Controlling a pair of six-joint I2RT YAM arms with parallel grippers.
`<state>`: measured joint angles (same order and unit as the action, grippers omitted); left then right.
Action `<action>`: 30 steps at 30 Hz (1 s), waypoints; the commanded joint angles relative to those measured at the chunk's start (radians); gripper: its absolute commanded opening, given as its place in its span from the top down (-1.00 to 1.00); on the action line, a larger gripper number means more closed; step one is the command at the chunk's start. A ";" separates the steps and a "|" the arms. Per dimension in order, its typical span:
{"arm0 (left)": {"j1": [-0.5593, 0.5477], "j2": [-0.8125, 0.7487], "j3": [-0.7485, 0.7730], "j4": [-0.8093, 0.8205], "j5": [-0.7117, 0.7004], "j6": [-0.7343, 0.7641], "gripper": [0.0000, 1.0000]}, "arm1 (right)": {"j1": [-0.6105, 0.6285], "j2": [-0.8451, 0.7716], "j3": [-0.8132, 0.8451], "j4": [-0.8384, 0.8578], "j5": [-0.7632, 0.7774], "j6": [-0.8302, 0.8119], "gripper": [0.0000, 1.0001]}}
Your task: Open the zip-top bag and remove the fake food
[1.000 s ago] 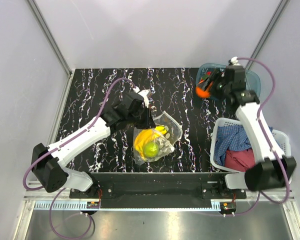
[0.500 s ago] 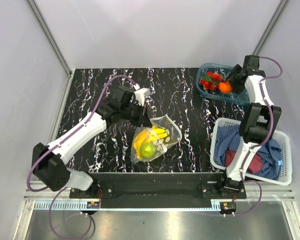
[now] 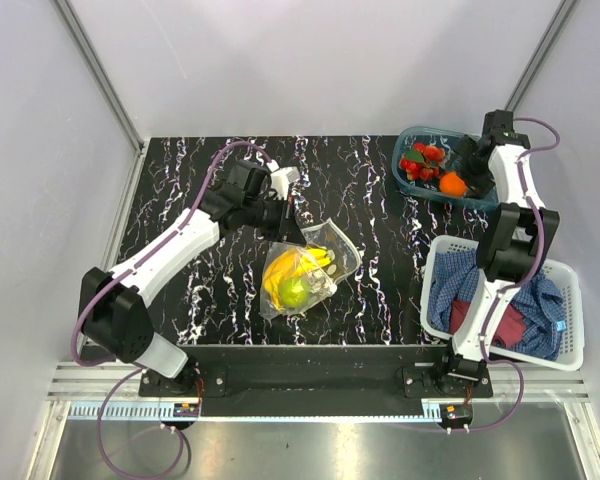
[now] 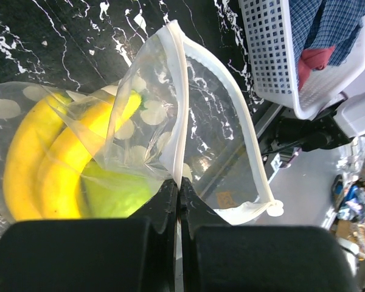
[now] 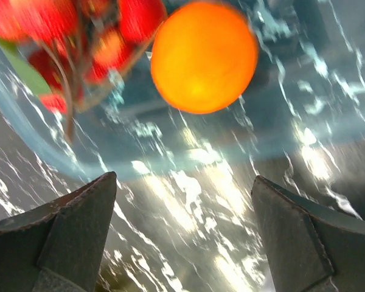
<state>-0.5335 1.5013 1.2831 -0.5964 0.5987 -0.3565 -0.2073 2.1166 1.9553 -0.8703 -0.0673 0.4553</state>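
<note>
The zip-top bag (image 3: 305, 270) lies mid-table with its mouth open. Inside it are yellow bananas (image 3: 292, 268) and a green round fruit (image 3: 294, 292). My left gripper (image 3: 285, 218) is shut on the bag's white zip strip (image 4: 177, 121) at the far edge of the mouth. The left wrist view shows the bananas (image 4: 30, 164) and the green fruit (image 4: 118, 194) behind the dotted plastic. My right gripper (image 3: 470, 160) is open and empty over the teal tray (image 3: 500, 170). The orange (image 5: 204, 58) and the red berry cluster (image 5: 67, 36) lie in the tray, just beyond the right gripper (image 5: 184, 177).
A white slatted basket (image 3: 570, 345) with blue and red cloths stands at the near right, close to the right arm's base. It also shows in the left wrist view (image 4: 280, 61). The black marbled table (image 3: 180, 190) has grey walls at its left and far edges.
The right gripper carried the orange over the teal tray and let it go; the orange now lies by the berries. The left gripper shifted slightly forward, drawing the bag with it.
</note>
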 commanded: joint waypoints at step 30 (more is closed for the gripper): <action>-0.164 0.177 0.254 0.119 -0.188 -0.404 1.00 | 0.566 -0.759 -0.976 0.413 -0.617 0.055 0.02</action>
<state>-0.6949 1.6543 1.4750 -0.5392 0.4313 -0.7082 0.3382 1.3552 1.0260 -0.5911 -0.6277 0.4763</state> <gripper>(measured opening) 0.012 0.493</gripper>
